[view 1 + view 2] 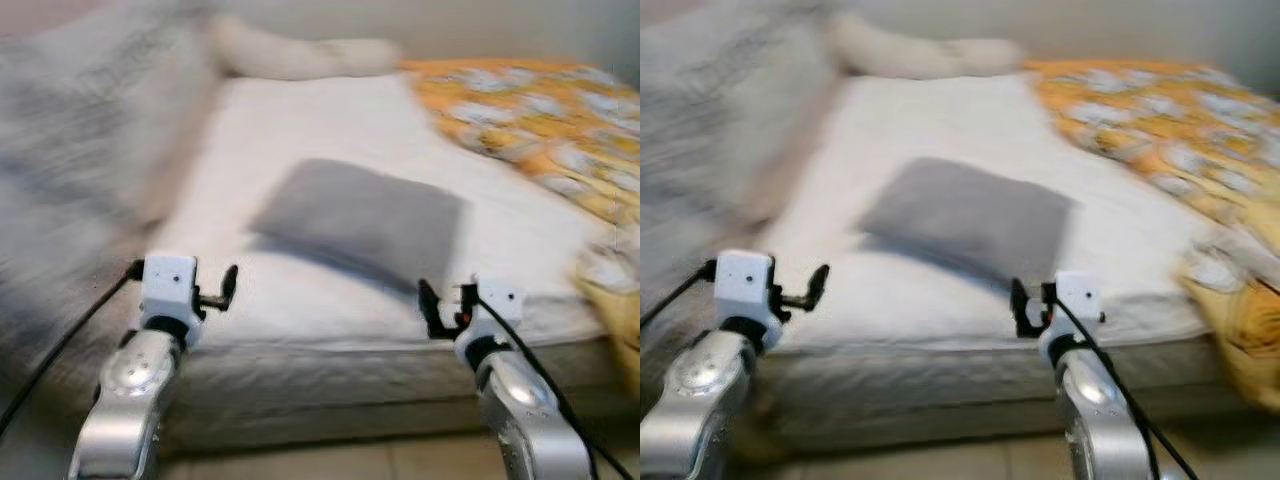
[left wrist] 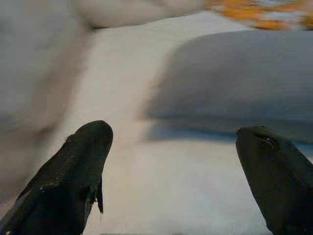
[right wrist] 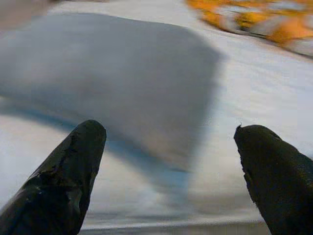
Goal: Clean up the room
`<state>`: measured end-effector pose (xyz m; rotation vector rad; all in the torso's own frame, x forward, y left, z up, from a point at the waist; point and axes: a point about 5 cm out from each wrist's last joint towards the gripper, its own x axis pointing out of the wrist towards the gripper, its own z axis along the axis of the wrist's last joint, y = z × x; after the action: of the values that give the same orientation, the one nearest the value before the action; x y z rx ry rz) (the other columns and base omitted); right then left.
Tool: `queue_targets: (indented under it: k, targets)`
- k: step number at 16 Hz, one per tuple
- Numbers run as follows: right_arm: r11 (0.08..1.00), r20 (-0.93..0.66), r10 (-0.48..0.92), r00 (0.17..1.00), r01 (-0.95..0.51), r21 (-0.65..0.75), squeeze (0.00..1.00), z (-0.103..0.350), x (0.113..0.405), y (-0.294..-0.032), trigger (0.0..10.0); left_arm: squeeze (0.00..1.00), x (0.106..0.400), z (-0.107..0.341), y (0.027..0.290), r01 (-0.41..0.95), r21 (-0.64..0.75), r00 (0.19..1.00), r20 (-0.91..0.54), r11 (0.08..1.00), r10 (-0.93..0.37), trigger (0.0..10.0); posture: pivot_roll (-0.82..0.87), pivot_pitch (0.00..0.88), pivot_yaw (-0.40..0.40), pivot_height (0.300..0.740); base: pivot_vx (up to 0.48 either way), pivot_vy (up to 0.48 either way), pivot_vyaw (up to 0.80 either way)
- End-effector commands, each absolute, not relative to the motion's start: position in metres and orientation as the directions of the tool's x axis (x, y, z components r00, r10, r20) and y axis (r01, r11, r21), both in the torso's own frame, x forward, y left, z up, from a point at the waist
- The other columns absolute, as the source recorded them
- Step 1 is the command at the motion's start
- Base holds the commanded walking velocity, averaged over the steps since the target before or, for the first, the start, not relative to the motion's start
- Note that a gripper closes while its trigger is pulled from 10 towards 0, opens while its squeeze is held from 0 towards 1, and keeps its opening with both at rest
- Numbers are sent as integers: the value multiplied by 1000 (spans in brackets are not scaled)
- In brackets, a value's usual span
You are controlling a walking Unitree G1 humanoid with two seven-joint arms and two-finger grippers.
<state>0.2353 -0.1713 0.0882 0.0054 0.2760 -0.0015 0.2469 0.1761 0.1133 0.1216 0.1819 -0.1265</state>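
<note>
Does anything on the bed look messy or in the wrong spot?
Yes. The grey pillow lies crooked in the middle of the white mattress, not at the head. The orange blanket is bunched on the robot's right and slumps over the edge.

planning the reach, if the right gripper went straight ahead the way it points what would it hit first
Most likely the grey pillow, lying on the white mattress straight ahead of the open right gripper. The blur leaves depth uncertain; it might graze the mattress edge first.
</note>
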Motion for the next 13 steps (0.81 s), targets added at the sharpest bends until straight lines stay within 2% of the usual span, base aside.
queue_targets:
  k: [1, 13]
  targets:
    - [1000, -259, -5, 966, 6, 3, 0, 91, 238, -172, 10000, 0, 247, 116, 178, 135, 129, 978, -177, 982, -112, 10000, -18, 0, 11, 740, 349, 0, -494]
    - [999, -229, 27, 973, -35, -29, 0, 94, 247, -170, 10000, 0, 251, 117, 177, 131, 139, 980, -165, 982, -107, 10000, -7, 0, 7, 740, 351, 0, 0]
